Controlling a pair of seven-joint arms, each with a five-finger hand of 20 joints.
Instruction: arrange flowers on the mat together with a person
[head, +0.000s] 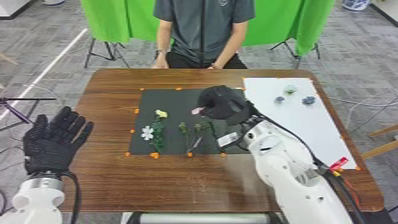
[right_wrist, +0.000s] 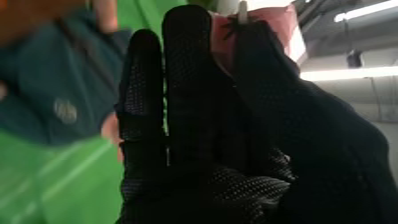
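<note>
Fingers and thumb of the right hand (head: 226, 106) pinch a pink flower (head: 197, 110) over the black mat (head: 176, 100) at centre frame, presumably to set it atop a green stem (head: 183, 128) below. Yellow (head: 161, 113) and white (head: 147, 133) flowers lie left of centre, seemingly a composed bouquet; blue flowers (head: 308, 100) wait upper right on a white sheet (head: 311, 131), likely as spares. The left hand (head: 51, 145), at frame left, spreads idle, clear of the work. Print on the red tag (head: 339, 163), lower right, is illegible
</note>
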